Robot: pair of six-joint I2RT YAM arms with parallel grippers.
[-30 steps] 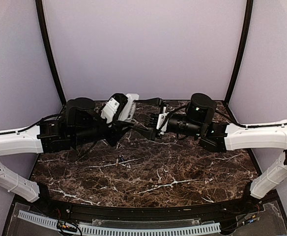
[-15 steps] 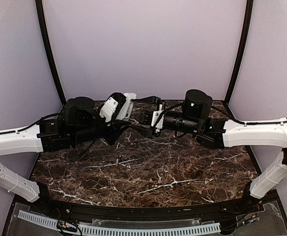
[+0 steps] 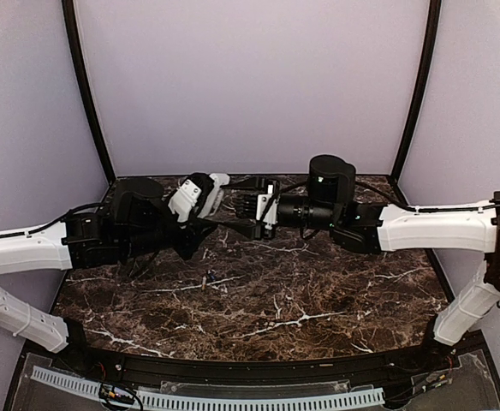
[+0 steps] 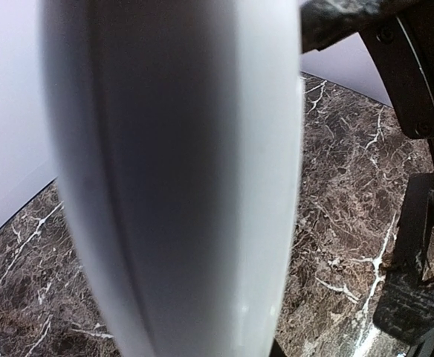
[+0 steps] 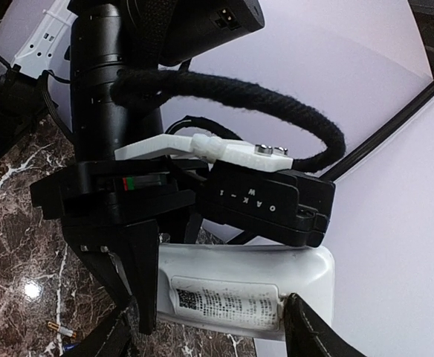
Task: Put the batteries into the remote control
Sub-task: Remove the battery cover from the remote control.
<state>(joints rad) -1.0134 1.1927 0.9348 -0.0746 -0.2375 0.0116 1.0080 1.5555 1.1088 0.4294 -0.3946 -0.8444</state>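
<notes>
My left gripper (image 3: 197, 208) is shut on the white remote control (image 3: 200, 192) and holds it up above the back of the table. The remote fills the left wrist view (image 4: 180, 178) and hides the left fingers there. In the right wrist view the remote (image 5: 239, 282) shows a printed label on its back, with a black left finger (image 5: 139, 275) clamped on it. My right gripper (image 3: 241, 205) is open, its fingers on either side of the remote's end (image 5: 213, 327). Two slim batteries lie on the table; they also show in the right wrist view (image 5: 59, 329).
The dark marble table (image 3: 318, 300) has curved purple walls behind it and at both sides. A black rail and a white cable strip (image 3: 207, 398) run along the near edge. The left wrist camera and its cable (image 5: 269, 197) sit just above the remote.
The right arm has moved left, bringing its open fingers up to the remote. The left arm has shifted slightly left with the remote still held.
</notes>
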